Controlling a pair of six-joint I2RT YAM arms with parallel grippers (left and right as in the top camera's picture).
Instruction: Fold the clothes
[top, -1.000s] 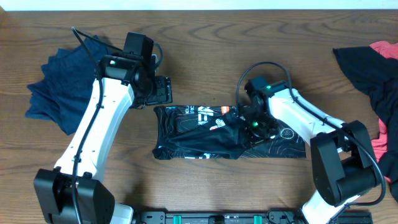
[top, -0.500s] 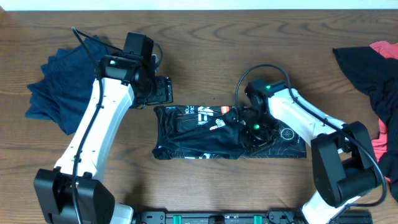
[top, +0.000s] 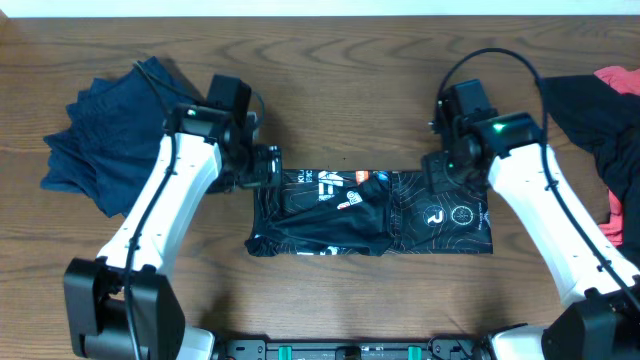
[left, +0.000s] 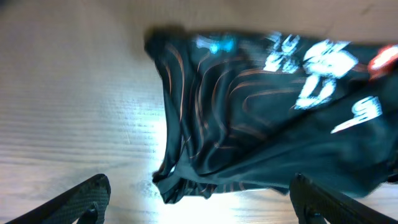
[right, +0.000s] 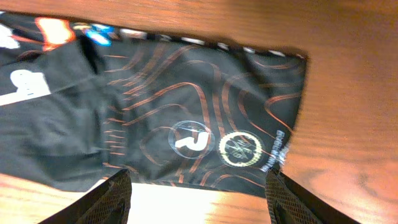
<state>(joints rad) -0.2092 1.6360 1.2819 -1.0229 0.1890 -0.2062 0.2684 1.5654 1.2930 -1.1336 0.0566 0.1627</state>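
Two arms reach over the wooden table (top: 330, 60), one at each end of the black jersey (top: 370, 212). Your left arm (top: 150, 215) rises from the near left corner and runs far and to the right. It bends at the wrist, so that the left gripper (top: 266, 166) hangs at the far left corner of the jersey. In the left wrist view its fingers (left: 84, 198) are spread wide with nothing between them, and below them you see the jersey's left edge with orange lines and white letters.

Your right arm (top: 560, 220) is like a mirror of it. From the near right corner it goes far and to the left, and the right gripper (top: 442, 168) hangs at the jersey's far edge, toward the right end. Its fingers (right: 112, 196) are also released and grasp nothing. From above you cannot tell whether any fingertip touches the cloth.

The jersey lies as a long strip in the middle of the table, wrinkled on its left half. A navy garment (top: 100, 130) lies far left. A black garment (top: 590, 120) and a red garment (top: 618, 80) lie far right.
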